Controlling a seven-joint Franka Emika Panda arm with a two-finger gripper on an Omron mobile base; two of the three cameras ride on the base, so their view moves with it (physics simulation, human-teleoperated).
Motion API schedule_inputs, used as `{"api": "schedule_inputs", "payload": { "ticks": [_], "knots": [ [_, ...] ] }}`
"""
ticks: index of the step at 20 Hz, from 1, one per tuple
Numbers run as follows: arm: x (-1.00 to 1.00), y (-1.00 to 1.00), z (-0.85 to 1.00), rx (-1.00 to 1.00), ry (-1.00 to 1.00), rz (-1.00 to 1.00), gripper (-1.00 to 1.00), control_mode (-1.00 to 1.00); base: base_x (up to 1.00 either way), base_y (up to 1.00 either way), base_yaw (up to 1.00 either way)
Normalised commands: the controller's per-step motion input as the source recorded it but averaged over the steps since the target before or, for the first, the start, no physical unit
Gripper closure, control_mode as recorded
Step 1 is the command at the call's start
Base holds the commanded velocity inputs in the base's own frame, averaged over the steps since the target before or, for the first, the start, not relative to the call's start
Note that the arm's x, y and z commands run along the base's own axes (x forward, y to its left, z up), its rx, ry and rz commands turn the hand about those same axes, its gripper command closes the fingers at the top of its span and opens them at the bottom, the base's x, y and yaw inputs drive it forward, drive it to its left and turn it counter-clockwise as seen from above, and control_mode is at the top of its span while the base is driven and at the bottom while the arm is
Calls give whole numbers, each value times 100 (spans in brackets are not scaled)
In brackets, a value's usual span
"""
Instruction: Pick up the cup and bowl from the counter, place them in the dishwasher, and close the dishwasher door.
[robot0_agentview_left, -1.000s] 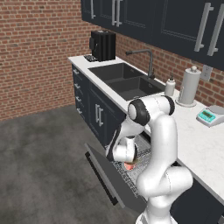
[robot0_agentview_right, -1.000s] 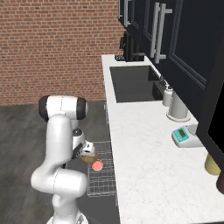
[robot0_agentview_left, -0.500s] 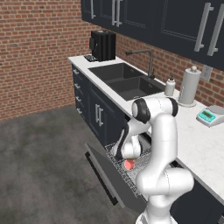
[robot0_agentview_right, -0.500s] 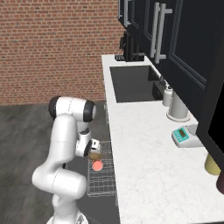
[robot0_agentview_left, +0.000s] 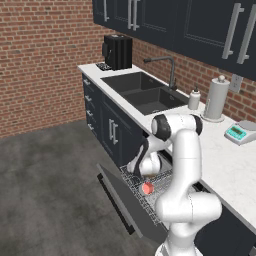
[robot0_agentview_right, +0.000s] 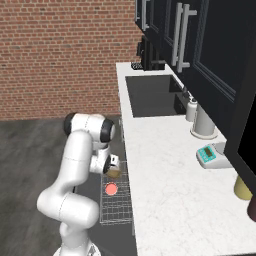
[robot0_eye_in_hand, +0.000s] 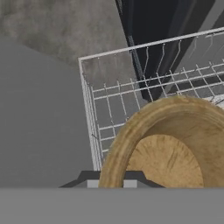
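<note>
My gripper (robot0_agentview_right: 112, 164) hangs low over the pulled-out wire rack (robot0_agentview_right: 116, 206) of the dishwasher and is shut on the brown wooden bowl (robot0_agentview_right: 114, 173). In the hand view the bowl (robot0_eye_in_hand: 166, 148) sits tilted right at the fingertips, its rim between them, above the rack (robot0_eye_in_hand: 114, 101). The cup (robot0_agentview_left: 147, 188) stands in the rack just below my hand (robot0_agentview_left: 144, 166), showing its red-pink inside (robot0_agentview_right: 111, 189). The dishwasher door (robot0_agentview_left: 124, 200) is dropped open, its grey inner face (robot0_eye_in_hand: 39, 131) beside the rack. The white counter (robot0_agentview_right: 165, 165) runs along the right.
On the counter stand a sink (robot0_agentview_left: 145, 92), a soap bottle (robot0_agentview_left: 194, 99), a paper towel roll (robot0_agentview_left: 216, 98), a small scale (robot0_agentview_left: 240, 132) and a black coffee machine (robot0_agentview_left: 117, 51). A yellow jar (robot0_agentview_right: 243, 187) stands far right. Grey floor (robot0_agentview_left: 50, 185) lies open to the left.
The arm has swung the bowl a little further over the rack towards the counter. The cup has stayed where it was in the rack.
</note>
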Motion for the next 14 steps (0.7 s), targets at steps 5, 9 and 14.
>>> {"api": "schedule_inputs", "payload": {
  "ticks": [5, 9, 14],
  "knots": [
    [39, 9, -54, -5, 0, 0, 100, -100, 0, 0, 0],
    [36, 21, -64, -6, 0, 0, 100, -100, 0, 0, 0],
    [30, 27, -29, -5, 0, 0, 100, -100, 0, 0, 0]
  ]
}}
